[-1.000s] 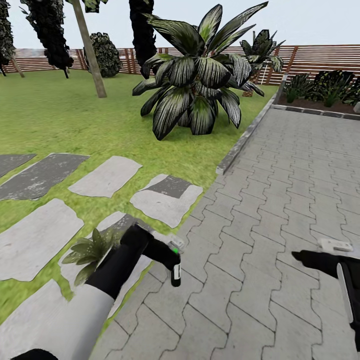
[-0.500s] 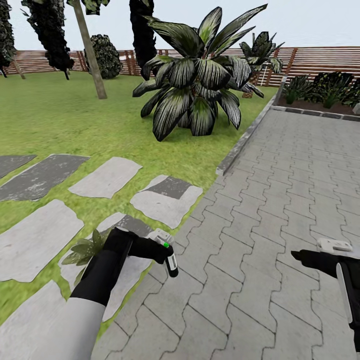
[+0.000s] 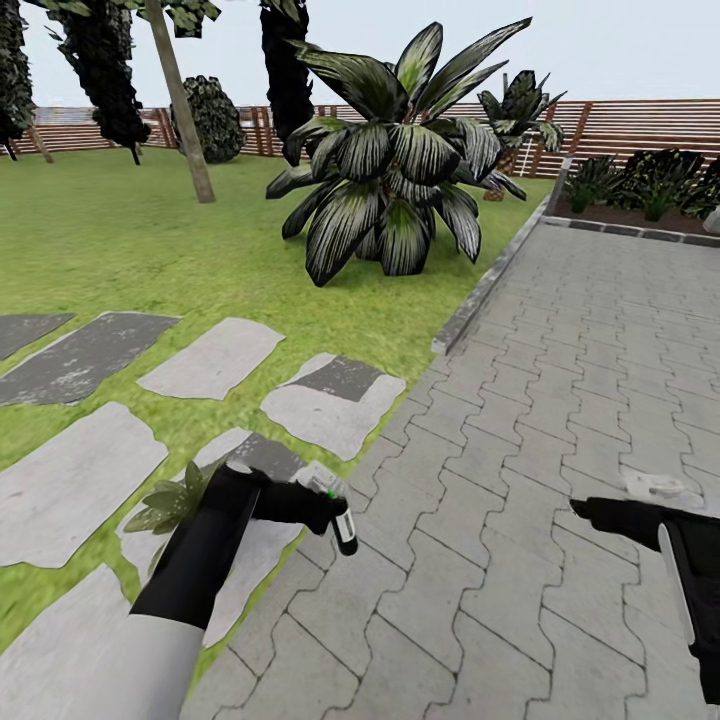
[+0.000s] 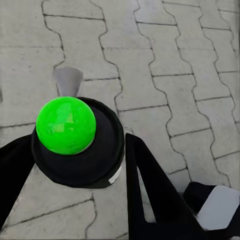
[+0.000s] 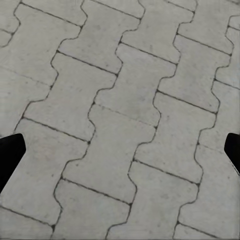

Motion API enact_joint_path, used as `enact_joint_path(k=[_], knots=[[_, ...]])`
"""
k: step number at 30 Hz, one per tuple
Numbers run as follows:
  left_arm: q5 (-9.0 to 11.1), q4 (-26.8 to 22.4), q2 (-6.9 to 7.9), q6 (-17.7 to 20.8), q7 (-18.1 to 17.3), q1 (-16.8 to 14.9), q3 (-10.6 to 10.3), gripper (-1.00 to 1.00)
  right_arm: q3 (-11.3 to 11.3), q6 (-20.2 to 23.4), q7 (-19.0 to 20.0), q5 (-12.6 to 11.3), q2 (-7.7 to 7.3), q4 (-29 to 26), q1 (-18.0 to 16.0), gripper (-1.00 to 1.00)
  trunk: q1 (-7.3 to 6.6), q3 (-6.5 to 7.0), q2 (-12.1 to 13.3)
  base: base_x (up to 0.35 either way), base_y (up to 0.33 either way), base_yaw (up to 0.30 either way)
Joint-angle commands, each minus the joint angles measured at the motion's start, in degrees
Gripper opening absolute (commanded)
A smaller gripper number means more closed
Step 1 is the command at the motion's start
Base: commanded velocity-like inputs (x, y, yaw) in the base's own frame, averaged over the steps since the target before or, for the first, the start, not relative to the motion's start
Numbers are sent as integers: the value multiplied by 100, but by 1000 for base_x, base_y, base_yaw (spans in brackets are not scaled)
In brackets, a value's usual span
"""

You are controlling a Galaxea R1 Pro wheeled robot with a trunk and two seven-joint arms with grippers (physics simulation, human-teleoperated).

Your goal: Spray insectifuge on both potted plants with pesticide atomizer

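Note:
My left gripper [image 3: 318, 500] is shut on the pesticide atomizer [image 3: 343, 527], a small dark bottle with a white label that hangs tilted over the edge of the grey paving. In the left wrist view the atomizer [image 4: 77, 150] sits between the black fingers [image 4: 150, 195], and its round button top [image 4: 65, 125] shows bright green. One potted plant [image 3: 172, 502], a low rosette of green leaves, stands right behind my left forearm on a stepping stone. The second potted plant is out of view. My right gripper [image 3: 600, 515] hovers open over the paving, its fingertips [image 5: 10, 155] wide apart.
A big striped plant [image 3: 400, 170] grows on the lawn ahead. A stone curb [image 3: 490, 280] divides lawn from paving [image 3: 560, 400]. Stepping stones [image 3: 210, 355] lie to the left, with a palm trunk [image 3: 180, 100] beyond. A wooden fence [image 3: 620, 125] and a planted bed [image 3: 650, 185] close the back.
My left gripper has drawn the atomizer a little to the left and up, nearer the potted plant. The whole picture has shifted slightly; the right arm has moved a little to the left.

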Motion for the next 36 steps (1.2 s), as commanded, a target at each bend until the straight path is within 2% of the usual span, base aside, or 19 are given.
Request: enact_joint_path(k=[1,4,5,7,9,10,11,12,15,16,17,19,21,24,27,31,32,35,36], knots=[[-55,-29,1,-52,-78,21,6,-100,99,6,64,81,-12,-10,-6,100,-1,-4,-2,0,0,0],[-55,-50,28,-337,-229,75,31,-100,532,-51,78,109,-99,-69,-31,100,-1,-4,-2,0,0,0],[-53,-49,39,-488,-321,89,40,-100,768,-99,83,118,-208,-110,-47,100,-1,-4,-2,0,0,0],[-53,-32,50,-635,-416,98,45,-100,1052,-137,101,121,-362,-140,-74,100,-1,-3,-2,0,0,0],[-51,66,61,-874,-569,104,64,-100,1755,-182,222,123,-695,-172,-210,100,-1,-3,-2,0,0,0],[-48,231,65,-1088,-625,99,77,-100,2221,-199,498,124,-880,-181,-440,100,-1,-3,-2,0,0,0],[-47,363,66,-1231,-648,86,83,-100,2415,-206,832,124,-982,-183,-624,100,-1,-3,-2,0,0,0],[-47,428,67,-1292,-657,80,86,-100,2483,-208,1053,125,-1039,-183,-720,100,-1,-3,-2,0,0,0],[-48,710,85,-1601,-684,57,90,-100,2680,-215,2948,126,-1502,-183,-1339,100,-1,-3,-2,0,0,0],[-47,752,89,-1654,-686,54,90,-100,2693,-215,3284,126,-1582,-182,-1455,100,-1,-3,-2,0,0,0],[-50,862,96,-1789,-711,44,90,-100,2720,-216,4220,129,-1812,-179,-1778,100,-1,-3,-2,0,0,0],[-52,924,100,-1895,-850,39,90,-100,2734,-217,4983,128,-2008,-181,-2061,100,-1,-3,-2,0,0,0],[-55,948,101,-1995,-1007,37,92,-100,2739,-222,5413,127,-2121,-183,-2234,100,-1,-3,-2,0,0,0],[-61,985,102,-2312,-1370,35,110,-100,2770,-274,6053,86,-2457,-195,-2527,100,-1,-3,-2,0,0,0],[-62,998,100,-2404,-1455,34,119,-100,2889,-306,6189,68,-2564,-200,-2552,100,-1,-3,-2,0,0,0],[-56,1005,92,-2432,-1511,34,120,-100,3546,-361,6261,63,-2566,-202,-2571,100,-1,-3,-2,0,0,0],[-56,1004,93,-2429,-1515,32,119,-100,3619,-364,6262,63,-2551,-202,-2577,100,-1,-3,-2,0,0,0],[-60,1000,104,-2414,-1519,-17,131,-100,3803,-428,6228,79,-2324,-201,-2581,100,-1,-3,-2,0,0,0],[-62,1001,112,-2410,-1519,-42,177,-100,3898,-503,6209,112,-2119,-198,-2577,100,-1,-3,-2,0,0,0]])
